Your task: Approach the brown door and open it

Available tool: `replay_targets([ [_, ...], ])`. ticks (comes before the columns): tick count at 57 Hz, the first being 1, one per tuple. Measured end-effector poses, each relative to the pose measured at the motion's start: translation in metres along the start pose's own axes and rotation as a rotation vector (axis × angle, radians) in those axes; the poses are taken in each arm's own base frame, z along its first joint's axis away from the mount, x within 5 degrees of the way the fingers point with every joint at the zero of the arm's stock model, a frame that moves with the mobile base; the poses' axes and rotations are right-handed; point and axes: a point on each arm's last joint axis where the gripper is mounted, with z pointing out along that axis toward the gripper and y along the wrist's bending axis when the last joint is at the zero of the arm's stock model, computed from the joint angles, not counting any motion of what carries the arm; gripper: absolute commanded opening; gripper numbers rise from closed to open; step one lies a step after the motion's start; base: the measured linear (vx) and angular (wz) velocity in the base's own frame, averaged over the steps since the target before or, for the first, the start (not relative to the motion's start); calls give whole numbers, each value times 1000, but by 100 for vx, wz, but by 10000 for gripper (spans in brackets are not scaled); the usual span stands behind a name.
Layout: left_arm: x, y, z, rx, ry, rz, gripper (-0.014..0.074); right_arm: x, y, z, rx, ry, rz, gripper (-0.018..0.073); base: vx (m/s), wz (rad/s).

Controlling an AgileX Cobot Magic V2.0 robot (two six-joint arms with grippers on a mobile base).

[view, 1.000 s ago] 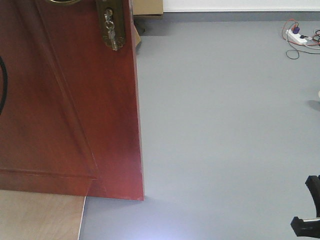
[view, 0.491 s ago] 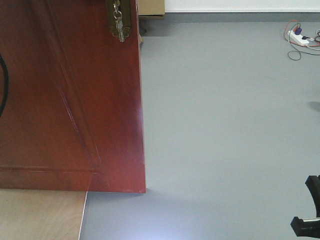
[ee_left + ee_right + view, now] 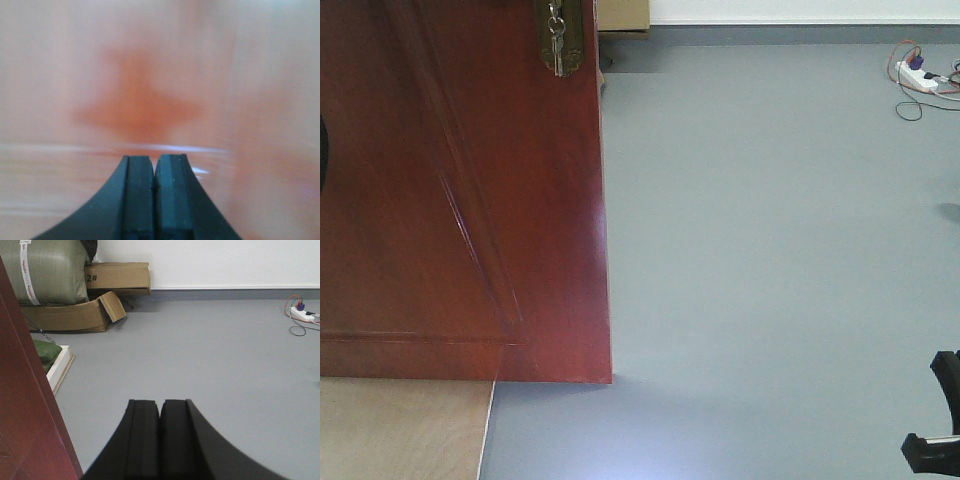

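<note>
1. Across the left half of the front-facing view, the brown door (image 3: 460, 190) fills the frame from top edge to its bottom rail, its free edge running down beside grey floor (image 3: 770, 250), with a strip of pale wooden board (image 3: 400, 430) showing beneath it.
2. High on the door near that free edge, the lock plate (image 3: 560, 35) carries hanging keys (image 3: 556, 50); the lever handle is out of frame.
3. Pressed up close to a blurred reddish surface, the left gripper (image 3: 155, 195) shows its two black pads meeting with no gap and nothing between them; whether the tips touch the wood cannot be told.
4. Beside the door's edge, the right gripper (image 3: 160, 440) is likewise closed and empty, pointing over open floor toward cardboard boxes (image 3: 95, 295), a green sack (image 3: 47, 270) and a power strip (image 3: 302, 315) by the far wall.
5. Judged from the left arm's position against the panel, the step in hand appears to be pushing the door round on its hinges.
6. To do it well, the push should probably land toward the free edge, steady and square to the wood, with the base following slowly so the closed pads do not skid across the glossy face.
7. The right arm is best kept clear of the door's edge, and the keys left undisturbed.
</note>
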Motion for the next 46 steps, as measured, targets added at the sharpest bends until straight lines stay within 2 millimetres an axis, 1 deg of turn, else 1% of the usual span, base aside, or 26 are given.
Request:
replay_targets([
  [11, -1, 5, -1, -55, 3, 29, 31, 0, 0, 0, 0, 0, 0, 0, 0, 0],
  [19, 0, 5, -5, -63, 48, 69, 31, 0, 0, 0, 0, 0, 0, 0, 0, 0],
  [24, 1, 4, -13, -56, 96, 107, 31, 0, 0, 0, 0, 0, 0, 0, 0, 0],
  [27, 5, 4, -21, -54, 125, 129, 31, 0, 0, 0, 0, 0, 0, 0, 0, 0],
  [34, 11, 3, -48, -52, 157, 148, 31, 0, 0, 0, 0, 0, 0, 0, 0, 0],
  [36, 14, 3, -59, -52, 163, 149, 31, 0, 0, 0, 0, 0, 0, 0, 0, 0],
  [37, 12, 2, -65, -52, 157, 149, 31, 0, 0, 0, 0, 0, 0, 0, 0, 0],
  [38, 16, 3, -71, -52, 169, 148, 31, 0, 0, 0, 0, 0, 0, 0, 0, 0],
  [40, 16, 2, -83, -52, 165, 150, 31, 0, 0, 0, 0, 0, 0, 0, 0, 0],
  [45, 27, 2, -119, -52, 177, 150, 31, 0, 0, 0, 0, 0, 0, 0, 0, 0],
  [46, 30, 2, -129, -53, 179, 150, 31, 0, 0, 0, 0, 0, 0, 0, 0, 0],
])
